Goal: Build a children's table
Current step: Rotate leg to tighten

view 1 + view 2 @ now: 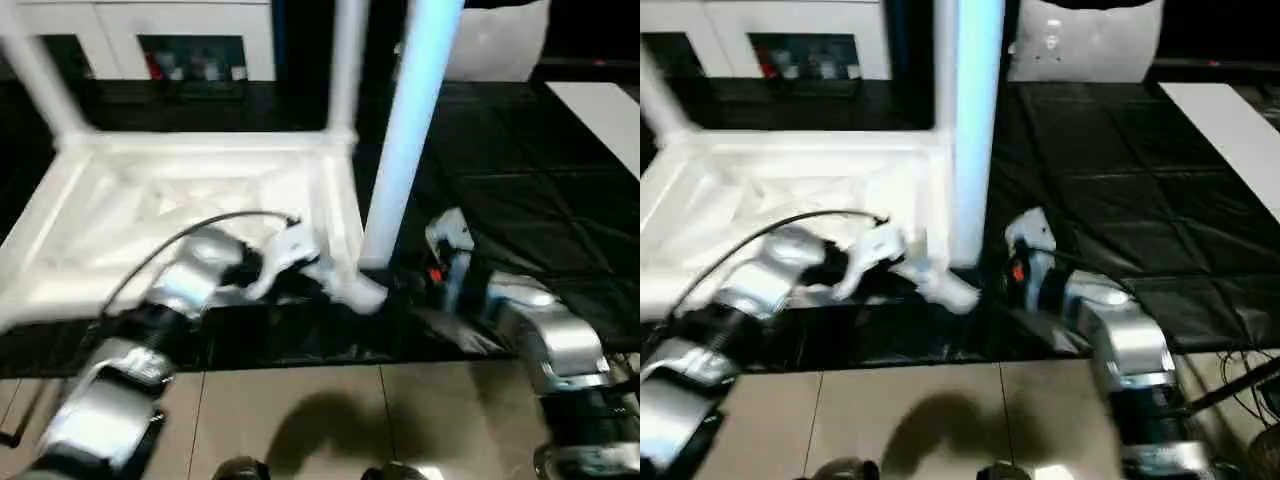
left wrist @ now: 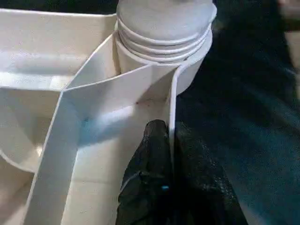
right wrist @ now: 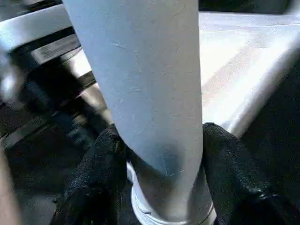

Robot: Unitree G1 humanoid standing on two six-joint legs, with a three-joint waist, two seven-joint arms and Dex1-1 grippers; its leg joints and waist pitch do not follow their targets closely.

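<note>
The white tabletop (image 1: pixel 150 200) lies ribbed side up on the black mat. A leg (image 1: pixel 347 60) rises from its far right corner and another (image 1: pixel 35 70) from the far left. At the near right corner socket (image 2: pixel 164 51) stands a third leg (image 1: pixel 410 130). My left gripper (image 2: pixel 169 140) is shut on the thin rim wall just beside that socket. Low on this leg (image 3: pixel 145 84), my right gripper (image 3: pixel 161 154) is shut around it, with one black finger (image 3: pixel 101 159) pressed on each side.
White cabinets (image 1: pixel 190 40) with dark openings line the back. The black mat (image 1: pixel 520 180) stretches right of the tabletop, with a white panel (image 1: pixel 600 110) at its far right. Beige floor tiles (image 1: pixel 300 420) lie in front. A black cable (image 1: pixel 160 250) loops over my left forearm.
</note>
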